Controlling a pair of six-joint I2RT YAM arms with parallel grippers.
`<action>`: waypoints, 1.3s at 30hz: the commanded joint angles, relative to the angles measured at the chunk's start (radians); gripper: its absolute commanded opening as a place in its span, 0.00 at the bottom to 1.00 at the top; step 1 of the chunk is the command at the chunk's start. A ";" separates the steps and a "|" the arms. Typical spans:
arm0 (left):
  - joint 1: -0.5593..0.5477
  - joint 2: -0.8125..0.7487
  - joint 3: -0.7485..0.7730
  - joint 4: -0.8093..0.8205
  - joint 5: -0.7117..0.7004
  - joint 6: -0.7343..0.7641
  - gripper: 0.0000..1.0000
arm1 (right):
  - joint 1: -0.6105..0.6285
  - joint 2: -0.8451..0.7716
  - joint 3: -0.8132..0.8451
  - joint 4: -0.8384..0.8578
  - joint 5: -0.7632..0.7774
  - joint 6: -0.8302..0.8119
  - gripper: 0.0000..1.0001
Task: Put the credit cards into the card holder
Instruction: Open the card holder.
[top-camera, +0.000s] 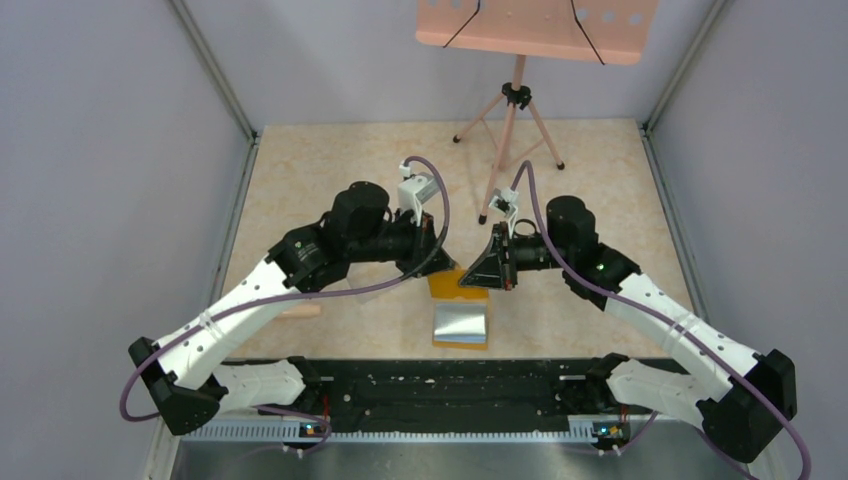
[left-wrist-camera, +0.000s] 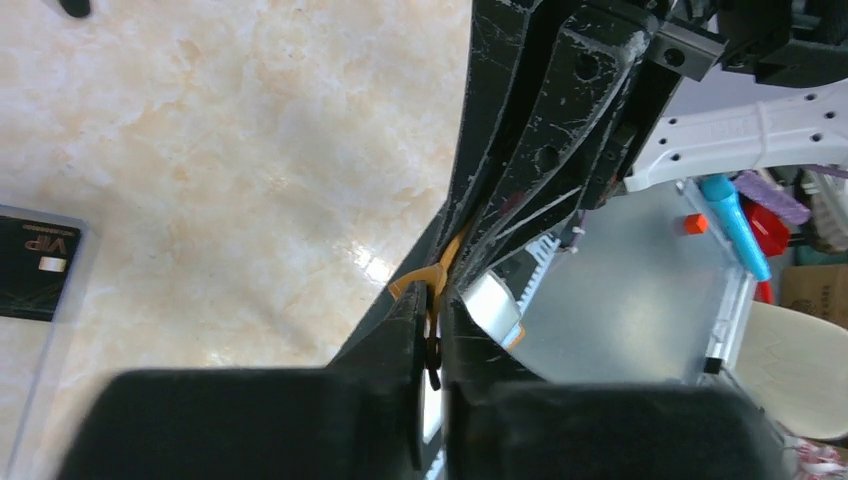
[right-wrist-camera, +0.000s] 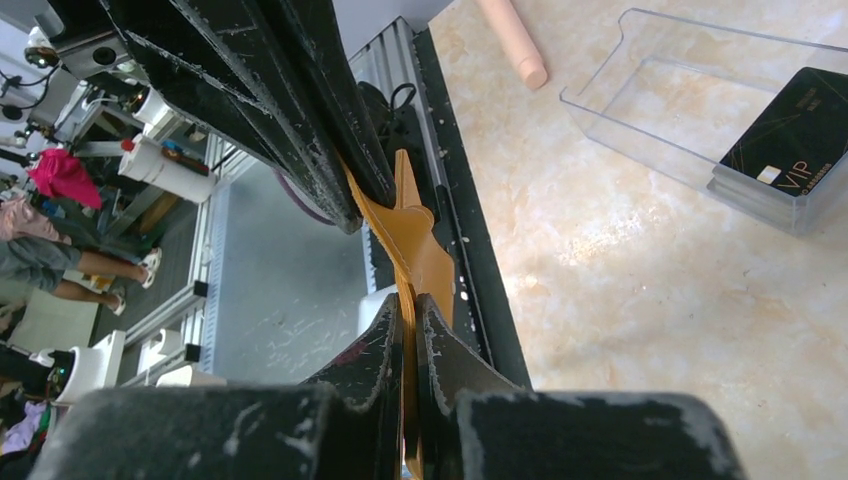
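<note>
The card holder (top-camera: 458, 316), an orange wallet, is held open in the air near the front edge of the table, its blue-grey inner pocket facing up. Both grippers meet at its raised far flap. My left gripper (left-wrist-camera: 437, 295) is shut on the orange edge (left-wrist-camera: 418, 280) of the flap. My right gripper (right-wrist-camera: 412, 302) is shut on the same orange flap (right-wrist-camera: 420, 250) from the other side. In the top view, the left gripper (top-camera: 435, 268) and right gripper (top-camera: 474, 279) stand tip to tip. A dark credit card (right-wrist-camera: 790, 135) marked VIP lies in a clear plastic box (right-wrist-camera: 640, 110); the left wrist view also shows this credit card (left-wrist-camera: 35, 265).
A pink cylinder (top-camera: 300, 312) lies on the table under the left arm; the right wrist view shows this pink cylinder (right-wrist-camera: 515, 40) beside the clear box. A pink music stand (top-camera: 512, 110) on a tripod stands at the back. A black rail (top-camera: 440, 385) runs along the near edge.
</note>
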 joint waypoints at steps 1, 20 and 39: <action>0.004 -0.041 0.001 0.067 -0.070 -0.028 0.35 | 0.017 0.001 0.039 0.006 0.031 -0.014 0.00; 0.053 -0.296 -0.445 0.140 -0.226 -0.309 0.78 | -0.184 0.002 -0.007 0.142 -0.017 0.230 0.00; 0.052 -0.163 -0.428 0.236 -0.103 -0.319 0.69 | -0.185 -0.003 -0.038 0.127 -0.003 0.233 0.00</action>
